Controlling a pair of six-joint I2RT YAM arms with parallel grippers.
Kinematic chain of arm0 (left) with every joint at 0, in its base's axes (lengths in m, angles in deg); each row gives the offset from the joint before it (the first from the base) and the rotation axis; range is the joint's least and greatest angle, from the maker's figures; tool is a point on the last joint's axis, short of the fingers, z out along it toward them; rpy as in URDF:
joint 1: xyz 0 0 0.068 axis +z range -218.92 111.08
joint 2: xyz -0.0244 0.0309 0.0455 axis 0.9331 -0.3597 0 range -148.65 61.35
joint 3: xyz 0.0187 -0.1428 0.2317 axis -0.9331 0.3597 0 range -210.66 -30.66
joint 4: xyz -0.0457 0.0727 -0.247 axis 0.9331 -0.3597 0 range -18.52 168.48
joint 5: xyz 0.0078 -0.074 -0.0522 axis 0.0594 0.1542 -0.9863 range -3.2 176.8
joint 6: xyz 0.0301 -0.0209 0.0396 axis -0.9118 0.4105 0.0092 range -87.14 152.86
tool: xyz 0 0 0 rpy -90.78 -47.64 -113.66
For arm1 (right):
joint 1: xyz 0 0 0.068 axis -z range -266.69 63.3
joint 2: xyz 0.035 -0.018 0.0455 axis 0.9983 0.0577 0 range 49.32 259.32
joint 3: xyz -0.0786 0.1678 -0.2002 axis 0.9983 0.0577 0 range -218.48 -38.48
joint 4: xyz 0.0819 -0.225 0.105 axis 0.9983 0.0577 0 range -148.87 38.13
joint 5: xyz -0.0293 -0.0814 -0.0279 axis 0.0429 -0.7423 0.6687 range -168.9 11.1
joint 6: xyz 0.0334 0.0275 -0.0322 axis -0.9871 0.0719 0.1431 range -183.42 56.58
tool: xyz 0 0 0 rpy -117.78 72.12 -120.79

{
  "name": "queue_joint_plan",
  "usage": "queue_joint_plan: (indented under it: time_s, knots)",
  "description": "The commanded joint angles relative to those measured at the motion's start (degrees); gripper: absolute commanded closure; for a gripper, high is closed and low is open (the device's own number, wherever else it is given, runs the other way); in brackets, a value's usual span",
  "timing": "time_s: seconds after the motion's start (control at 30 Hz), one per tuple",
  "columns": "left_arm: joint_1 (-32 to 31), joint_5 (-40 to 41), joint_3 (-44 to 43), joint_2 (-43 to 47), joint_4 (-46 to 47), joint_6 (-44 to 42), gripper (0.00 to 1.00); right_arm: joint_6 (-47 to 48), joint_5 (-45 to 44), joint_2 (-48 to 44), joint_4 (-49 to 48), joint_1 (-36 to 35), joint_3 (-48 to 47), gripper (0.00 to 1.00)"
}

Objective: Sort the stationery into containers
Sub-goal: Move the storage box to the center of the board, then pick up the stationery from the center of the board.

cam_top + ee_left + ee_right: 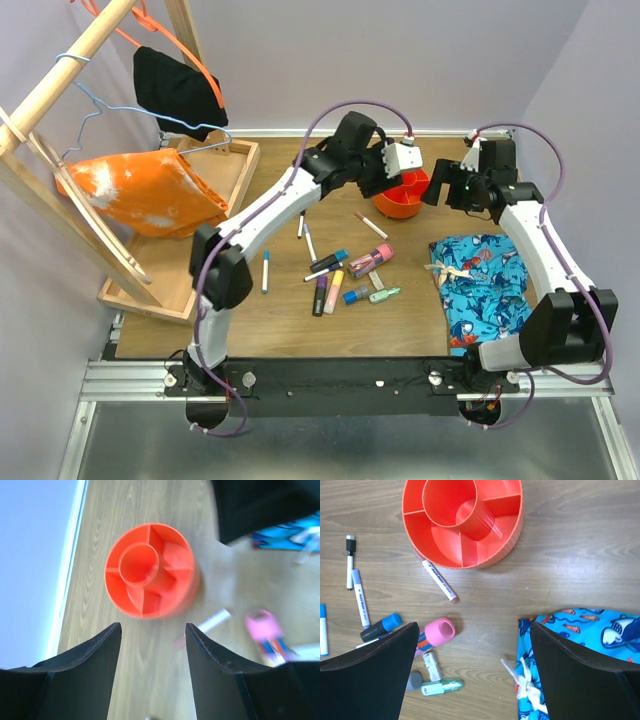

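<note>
The orange-red pot stands at the back of the table, split into a round middle cup and wedge sections. My left gripper hovers over its left rim; in the blurred left wrist view it is open and empty, with the pot just ahead of the fingertips. My right gripper hangs to the right of the pot, open with nothing in it. Loose stationery lies in front: a red-capped pen, a pink marker, a green marker, a blue marker and thin pens.
A blue shark-print cloth lies on the right side of the table. At the left, an orange cloth hangs above a light-wood tray. A wooden rack with hangers and a black cloth leans above it.
</note>
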Motion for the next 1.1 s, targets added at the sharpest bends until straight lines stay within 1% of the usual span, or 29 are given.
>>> queue_joint_plan:
  time_s: [0.0,0.03,0.07,0.1,0.13,0.23,0.33,0.4,0.5,0.6,0.7,0.83,1.07]
  knots:
    - [-4.8,1.4,4.5,7.2,-17.0,5.5,0.37,-5.0,-0.8,-1.7,2.5,3.1,2.6,0.01]
    - [-5.7,1.4,4.4,6.1,-19.7,5.8,0.29,-5.6,-0.4,-1.6,2.4,3.4,3.0,0.01]
    - [-6.7,1.5,4.7,5.4,-23.9,6.2,0.22,-6.9,-0.1,-1.5,2.1,5.4,3.0,0.02]
    - [-7.5,1.6,4.6,4.5,-25.4,6.5,0.17,-7.4,0.9,-1.0,2.2,6.6,3.0,0.02]
    - [-8.7,1.7,4.5,2.7,-26.0,9.0,0.01,-7.9,1.3,-0.8,2.2,8.7,3.1,0.02]
    - [-9.4,2.0,2.8,-0.2,-26.2,13.6,0.02,-8.1,1.9,-0.8,2.5,10.9,2.9,0.03]
    - [-10.9,5.7,1.2,-2.2,-24.1,15.1,0.02,-6.3,1.6,-2.3,3.3,11.1,3.0,0.03]
    - [-11.7,8.7,-1.6,-4.0,-24.0,15.5,0.03,-5.7,1.9,-3.2,3.9,11.1,3.8,0.03]
    - [-12.6,12.5,-5.2,-8.0,-23.9,14.6,0.11,-5.5,2.4,-4.7,3.8,11.2,5.4,0.03]
    - [-12.6,13.5,-8.2,-11.7,-24.1,14.1,0.19,-6.2,2.9,-5.5,3.0,11.2,8.4,0.03]
    - [-12.6,14.0,-9.6,-13.9,-24.2,14.0,0.23,-7.0,3.6,-5.9,2.5,11.3,10.2,0.03]
    - [-12.6,14.2,-10.2,-16.1,-24.9,14.0,0.23,-7.1,3.5,-5.9,1.9,11.3,10.5,0.03]
    - [-12.1,16.5,-11.7,-18.9,-26.2,15.5,0.2,-6.9,3.5,-5.6,1.9,11.6,10.3,0.03]
